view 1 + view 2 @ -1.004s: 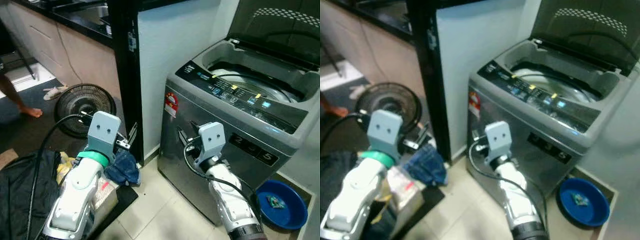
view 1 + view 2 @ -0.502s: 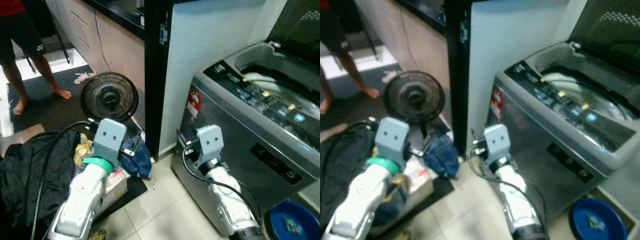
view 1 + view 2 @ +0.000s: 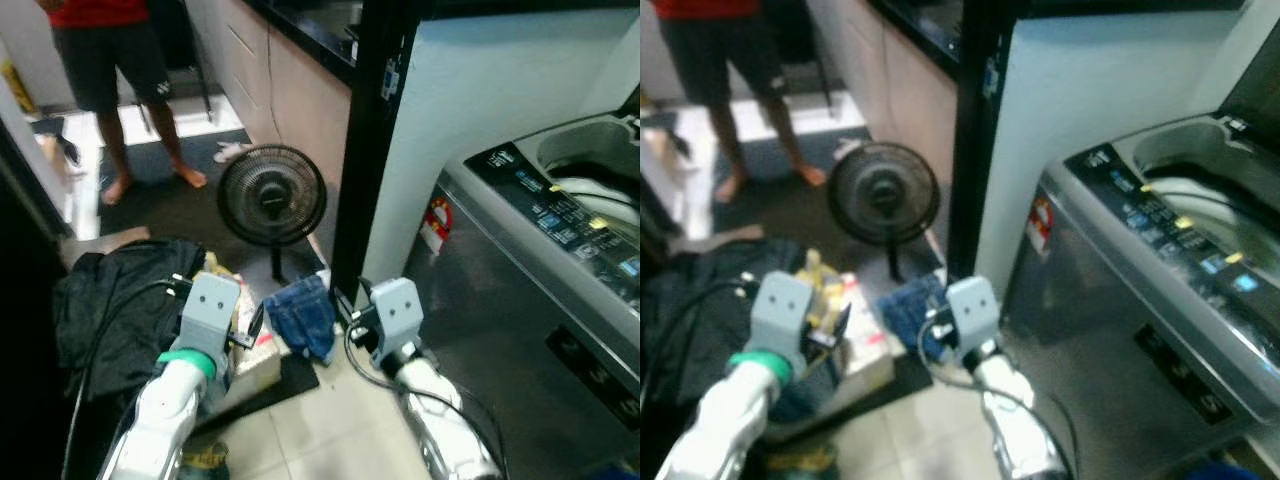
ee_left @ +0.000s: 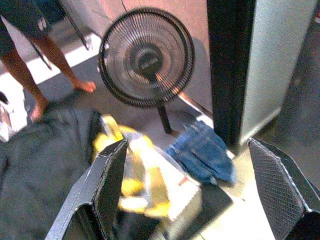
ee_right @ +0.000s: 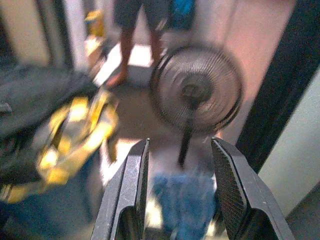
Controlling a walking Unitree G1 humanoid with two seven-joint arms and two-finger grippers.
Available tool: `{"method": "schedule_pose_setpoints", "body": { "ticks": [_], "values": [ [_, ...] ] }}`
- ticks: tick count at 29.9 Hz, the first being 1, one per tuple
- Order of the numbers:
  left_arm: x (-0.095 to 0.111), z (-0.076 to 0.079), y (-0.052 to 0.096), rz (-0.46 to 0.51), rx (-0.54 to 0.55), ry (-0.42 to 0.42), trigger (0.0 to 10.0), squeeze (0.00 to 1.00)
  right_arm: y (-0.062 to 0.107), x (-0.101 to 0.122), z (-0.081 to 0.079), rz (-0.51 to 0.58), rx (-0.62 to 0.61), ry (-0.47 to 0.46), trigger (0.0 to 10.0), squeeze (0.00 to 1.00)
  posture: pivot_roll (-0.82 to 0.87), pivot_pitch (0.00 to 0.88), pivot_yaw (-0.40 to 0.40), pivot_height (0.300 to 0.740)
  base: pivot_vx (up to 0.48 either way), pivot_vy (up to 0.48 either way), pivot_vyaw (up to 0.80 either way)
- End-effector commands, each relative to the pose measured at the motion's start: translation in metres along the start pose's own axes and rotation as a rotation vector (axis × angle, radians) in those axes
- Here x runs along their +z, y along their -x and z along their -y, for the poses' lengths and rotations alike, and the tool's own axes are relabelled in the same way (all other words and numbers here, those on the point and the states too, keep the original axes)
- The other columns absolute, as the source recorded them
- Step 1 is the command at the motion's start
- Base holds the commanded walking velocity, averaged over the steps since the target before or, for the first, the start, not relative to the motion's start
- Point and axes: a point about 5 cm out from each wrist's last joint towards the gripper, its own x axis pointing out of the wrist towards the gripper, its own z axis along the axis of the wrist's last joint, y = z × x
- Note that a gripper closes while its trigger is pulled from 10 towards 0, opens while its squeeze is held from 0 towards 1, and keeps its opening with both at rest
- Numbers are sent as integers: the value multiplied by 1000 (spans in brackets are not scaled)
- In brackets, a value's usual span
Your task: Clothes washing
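Note:
A blue denim garment (image 3: 305,315) hangs over the edge of a white box (image 3: 262,358) on the floor, beside a yellow cloth (image 3: 218,272) and a heap of dark clothes (image 3: 110,300). The grey top-loading washing machine (image 3: 520,300) stands at the right with its lid up. My left gripper (image 3: 252,322) hovers over the box, open and empty, and its wrist view looks at the denim garment (image 4: 200,152). My right gripper (image 3: 347,312) is open beside the denim garment (image 5: 185,200), holding nothing.
A black standing fan (image 3: 272,193) sits on the floor behind the clothes. A black post (image 3: 370,150) and a white panel (image 3: 480,90) stand between fan and washer. A person (image 3: 110,70) stands barefoot at the back left, near a dark mat (image 3: 170,205).
The camera has swung left: the washer has slid to the right edge, and the fan, clothes heap and person have shifted toward the centre. Both grippers stay open and empty.

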Motion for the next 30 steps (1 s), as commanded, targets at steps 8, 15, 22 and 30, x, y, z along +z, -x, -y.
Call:
{"method": "schedule_pose_setpoints", "body": {
  "ticks": [8, 15, 22, 30],
  "values": [
    [-36, -5, 3, -125, 75, -52, 10000, 0, 21, -38, 0, -148, -26, -18, 10000, 0, 58, 68, 3, 740, 0, 0, 768],
    [-52, -8, 1, -167, 124, -89, 10000, 0, 23, -47, -5, -189, -10, -21, 10000, 0, 50, 64, 7, 740, 181, 205, 320],
    [-52, -8, 0, -159, 123, -89, 10000, 0, 25, -50, -4, -188, -5, 0, 10000, 0, 53, 60, 4, 740, 329, 350, 591],
    [-52, -8, -1, -142, 128, -93, 10000, 0, 22, -49, -5, -173, 6, -2, 10000, 0, 52, 59, 3, 740, 319, 359, 457]
  ]
}}
